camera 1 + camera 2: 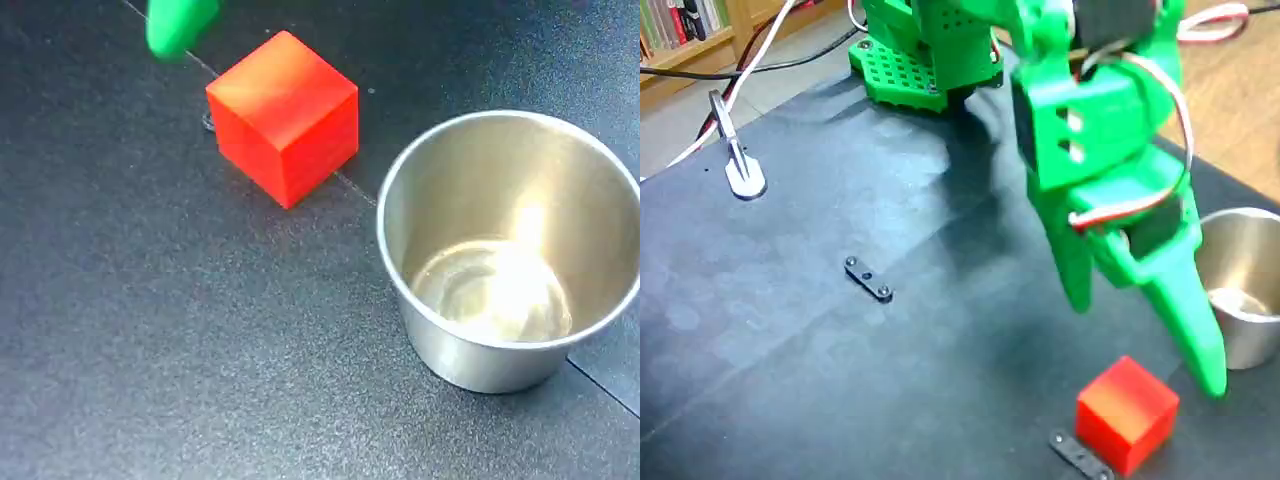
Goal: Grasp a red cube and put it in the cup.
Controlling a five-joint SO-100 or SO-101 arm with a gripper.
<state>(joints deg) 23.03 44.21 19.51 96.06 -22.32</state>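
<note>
The red cube [285,115] sits on the dark mat, left of and behind the silver cup [510,250] in a fixed view. The cup stands upright with nothing inside. Only one green fingertip [180,22] shows there, at the top edge just behind the cube's left corner. In a fixed view from the other side, my green gripper [1147,347] hangs open just above and behind the cube [1127,410]. Its long finger [1190,320] reaches down between the cube and the cup [1240,290]. Nothing is between the fingers.
A small black bar [869,279] lies on the mat at left, and another [1080,455] lies by the cube's near corner. A metal clip on a white foot [740,170] stands at the far left. The arm's green base [910,70] and cables are at the back.
</note>
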